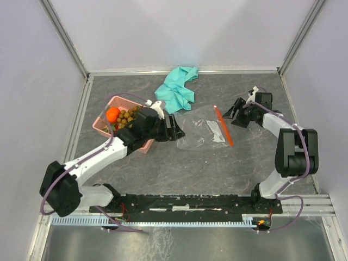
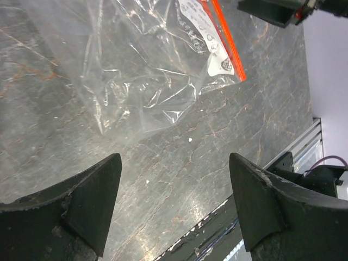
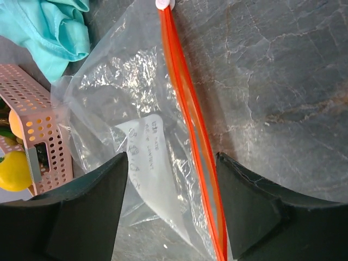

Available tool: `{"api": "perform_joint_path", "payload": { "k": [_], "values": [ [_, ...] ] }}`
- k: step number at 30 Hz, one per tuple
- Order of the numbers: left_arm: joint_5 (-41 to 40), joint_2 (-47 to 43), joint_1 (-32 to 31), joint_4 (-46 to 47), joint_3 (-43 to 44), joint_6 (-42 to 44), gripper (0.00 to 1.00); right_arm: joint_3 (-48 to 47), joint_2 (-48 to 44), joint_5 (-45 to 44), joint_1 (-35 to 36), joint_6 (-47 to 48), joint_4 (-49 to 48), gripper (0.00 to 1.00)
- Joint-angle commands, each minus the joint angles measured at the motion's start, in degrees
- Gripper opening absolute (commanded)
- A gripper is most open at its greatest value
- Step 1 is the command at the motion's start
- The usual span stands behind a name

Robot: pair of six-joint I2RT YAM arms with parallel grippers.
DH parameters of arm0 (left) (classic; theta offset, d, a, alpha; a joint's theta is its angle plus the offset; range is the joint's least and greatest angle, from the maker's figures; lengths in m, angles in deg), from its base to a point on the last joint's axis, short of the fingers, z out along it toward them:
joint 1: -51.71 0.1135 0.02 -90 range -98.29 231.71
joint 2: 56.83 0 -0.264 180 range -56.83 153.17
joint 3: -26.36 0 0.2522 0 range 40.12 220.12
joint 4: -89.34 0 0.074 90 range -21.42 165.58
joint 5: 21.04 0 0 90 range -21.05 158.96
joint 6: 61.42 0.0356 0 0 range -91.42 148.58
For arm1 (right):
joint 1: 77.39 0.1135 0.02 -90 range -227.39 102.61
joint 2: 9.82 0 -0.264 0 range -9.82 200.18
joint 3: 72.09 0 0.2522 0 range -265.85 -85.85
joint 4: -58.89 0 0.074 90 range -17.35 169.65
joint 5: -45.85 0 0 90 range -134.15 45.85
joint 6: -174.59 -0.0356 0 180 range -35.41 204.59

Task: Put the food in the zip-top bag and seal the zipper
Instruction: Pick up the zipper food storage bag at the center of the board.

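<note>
The zip-top bag [image 1: 202,130] lies flat mid-counter [image 1: 179,174], clear and crinkled, with its red-orange zipper [image 1: 224,126] along the 3 o'clock edge. The food [image 1: 122,115] sits in a pink basket [image 1: 102,124] at 9 o'clock. The left pincer [image 1: 176,130] and right pincer [image 1: 231,117] both gape wide, holding nothing.

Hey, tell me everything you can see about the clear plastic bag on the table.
The bag is clear, crinkly plastic, empty and lying flat on the dark stone-look table, between the pink basket and the right claw. An orange-red zipper strip runs along its edge toward that claw, with a small white slider at the far end. A white printed label shows on it. Nothing grips it.
</note>
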Motion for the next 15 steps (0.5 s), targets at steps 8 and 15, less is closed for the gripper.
{"api": "perform_joint_path", "payload": {
  "k": [8,15],
  "values": [
    [-4.2,13.5,-4.6,0.4,8.6,5.3,0.85,0.0,10.0,9.6,-0.2,-5.9,-14.3,0.73],
    [-4.4,19.3,-4.8,-1.1,10.4,7.0,0.84,1.6,8.6,14.0,-0.2,-7.0,-18.1,0.67]
  ]
}}
